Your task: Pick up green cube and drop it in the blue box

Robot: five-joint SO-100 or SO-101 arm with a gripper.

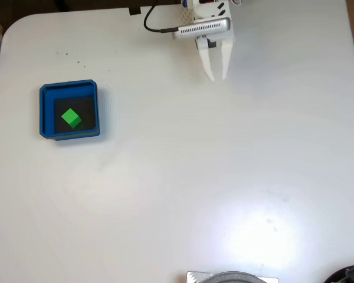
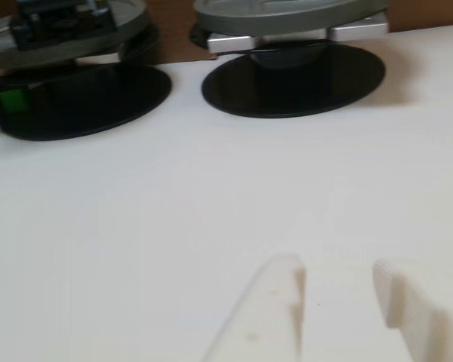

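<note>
fixed view: tiny bright green solid cube [image 1: 72,118] is seen lying on the dark floor of the square shallow blue box [image 1: 46,112] at table left. white two-finger gripper [image 1: 216,75] is parked top centre, jaws slightly parted, nothing held.

Green cube [image 1: 71,118]: tiny, bright green, plain faces, sits inside blue box [image 1: 46,112] on dark floor, approx centred, rotated ~diagonal to walls, one corner toward frame top. Blue box: square, shallow, thick walls, clipped corners, flat on white table, left side of fixed view, upper half.
</note>
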